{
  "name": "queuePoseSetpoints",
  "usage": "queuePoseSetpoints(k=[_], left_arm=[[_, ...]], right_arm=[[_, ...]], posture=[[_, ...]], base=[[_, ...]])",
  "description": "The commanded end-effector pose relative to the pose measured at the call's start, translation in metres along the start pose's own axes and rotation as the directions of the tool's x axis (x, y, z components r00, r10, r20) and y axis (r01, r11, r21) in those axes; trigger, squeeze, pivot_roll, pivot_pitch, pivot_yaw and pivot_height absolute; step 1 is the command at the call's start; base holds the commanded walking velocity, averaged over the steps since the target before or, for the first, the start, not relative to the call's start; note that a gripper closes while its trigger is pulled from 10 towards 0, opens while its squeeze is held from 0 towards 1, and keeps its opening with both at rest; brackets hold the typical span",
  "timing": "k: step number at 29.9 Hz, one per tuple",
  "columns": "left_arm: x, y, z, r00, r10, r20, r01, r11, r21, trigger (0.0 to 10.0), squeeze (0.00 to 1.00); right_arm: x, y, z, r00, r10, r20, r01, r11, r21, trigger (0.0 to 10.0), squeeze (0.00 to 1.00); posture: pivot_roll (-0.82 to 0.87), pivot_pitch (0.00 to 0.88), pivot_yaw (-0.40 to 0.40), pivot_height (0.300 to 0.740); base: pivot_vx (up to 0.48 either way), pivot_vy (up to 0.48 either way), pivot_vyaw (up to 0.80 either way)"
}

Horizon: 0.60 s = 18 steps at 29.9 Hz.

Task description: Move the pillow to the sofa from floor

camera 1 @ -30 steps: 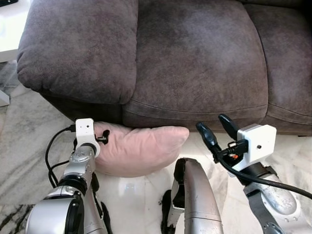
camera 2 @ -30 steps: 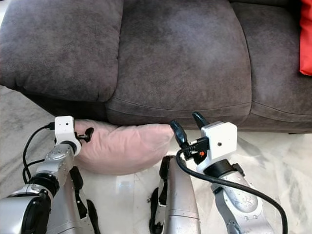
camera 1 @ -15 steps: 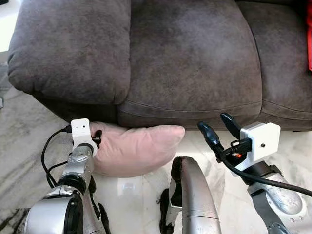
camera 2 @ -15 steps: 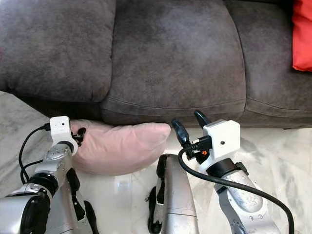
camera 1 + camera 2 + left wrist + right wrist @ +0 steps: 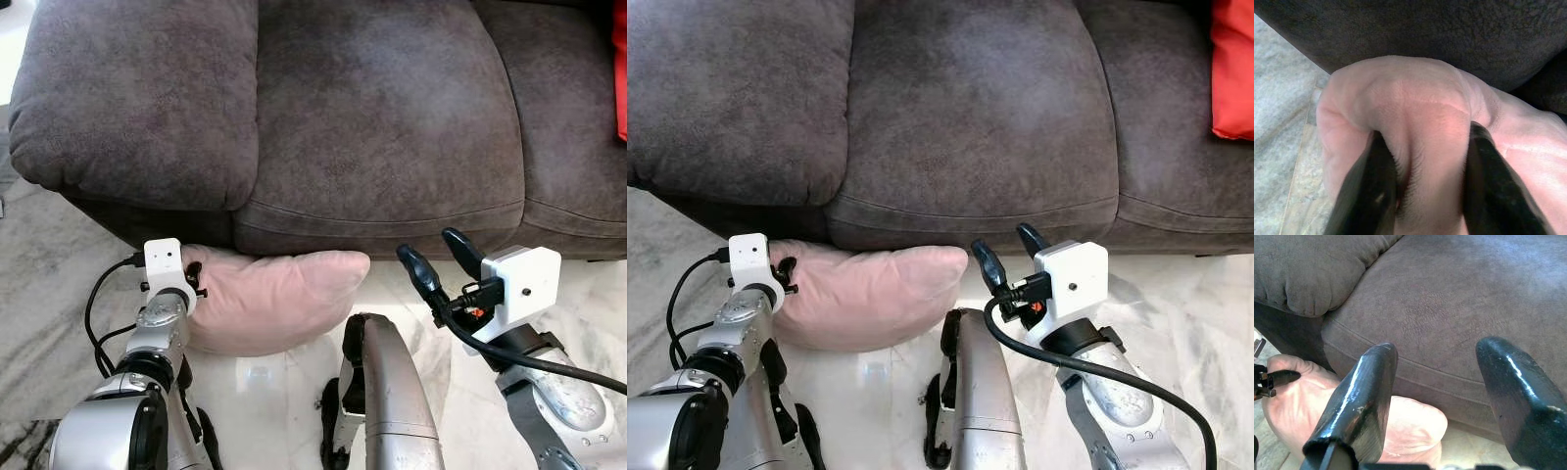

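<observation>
A pink pillow [image 5: 274,299] lies on the marble floor against the front of the brown sofa [image 5: 382,108]. My left gripper [image 5: 1422,196] is shut on the pillow's left end, a fold of pink fabric bulging between its two black fingers [image 5: 1371,181]. My right gripper [image 5: 433,257] hangs open in the air to the right of the pillow, level with the sofa's front edge, holding nothing. In the right wrist view the pillow [image 5: 1308,406] lies below the right gripper's spread fingers [image 5: 1359,396], with the sofa seat beyond.
A red cushion [image 5: 1232,69] rests on the sofa's right end. My silver leg [image 5: 387,392] stands on the marble floor [image 5: 265,382] just in front of the pillow. Bare grey marble floor shows at the left.
The camera has shifted a little, sliding the sofa slightly left in the picture. The left gripper stays clamped on the pillow and the right gripper stays open in place.
</observation>
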State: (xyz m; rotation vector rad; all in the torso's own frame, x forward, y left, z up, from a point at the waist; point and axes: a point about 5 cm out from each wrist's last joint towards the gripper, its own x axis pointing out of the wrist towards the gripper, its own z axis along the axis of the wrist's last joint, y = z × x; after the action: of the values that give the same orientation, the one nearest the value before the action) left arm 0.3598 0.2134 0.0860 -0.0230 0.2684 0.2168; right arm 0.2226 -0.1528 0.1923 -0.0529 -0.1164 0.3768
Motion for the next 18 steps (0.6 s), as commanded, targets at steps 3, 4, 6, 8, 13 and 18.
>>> queuePoseSetpoints(k=[3,4,6,8,13,18], left_arm=[[-0.005,-0.001,-0.020,0.998,-0.008,-0.067,0.009,1.000,0.012,0.0,0.00],[-0.005,0.000,-0.020,0.998,-0.008,-0.067,0.009,1.000,0.014,0.0,0.00],[-0.004,0.001,-0.019,0.998,-0.009,-0.065,0.010,1.000,0.019,0.0,0.00],[-0.004,0.001,-0.018,0.998,-0.011,-0.061,0.013,0.999,0.030,0.0,0.00],[-0.004,-0.001,-0.018,0.998,-0.021,-0.059,0.024,0.999,0.040,0.0,0.00],[-0.005,-0.003,-0.019,0.998,-0.036,-0.054,0.038,0.998,0.049,0.0,0.00]], right_arm=[[-0.003,0.002,0.001,1.000,-0.004,0.002,0.004,1.000,0.000,10.0,0.00],[-0.002,0.002,0.000,1.000,-0.003,0.003,0.003,1.000,0.001,10.0,0.00],[-0.001,0.002,0.000,1.000,-0.005,0.003,0.005,1.000,0.002,10.0,0.00],[0.000,0.002,-0.001,1.000,-0.007,0.007,0.007,1.000,0.003,10.0,0.00],[0.003,0.001,-0.002,1.000,-0.012,0.016,0.012,1.000,0.004,10.0,0.00],[0.008,0.002,-0.004,1.000,-0.013,0.024,0.012,1.000,0.009,10.0,0.00]], posture=[[-0.21,0.442,-0.172,0.500],[-0.21,0.440,-0.170,0.500],[-0.20,0.437,-0.169,0.500],[-0.20,0.427,-0.163,0.500],[-0.19,0.417,-0.156,0.500],[-0.18,0.393,-0.144,0.500]], base=[[0.000,0.000,0.00],[0.000,0.000,0.00],[0.000,0.000,0.00],[0.000,0.000,0.00],[0.000,0.000,0.00],[0.000,0.000,0.00]])
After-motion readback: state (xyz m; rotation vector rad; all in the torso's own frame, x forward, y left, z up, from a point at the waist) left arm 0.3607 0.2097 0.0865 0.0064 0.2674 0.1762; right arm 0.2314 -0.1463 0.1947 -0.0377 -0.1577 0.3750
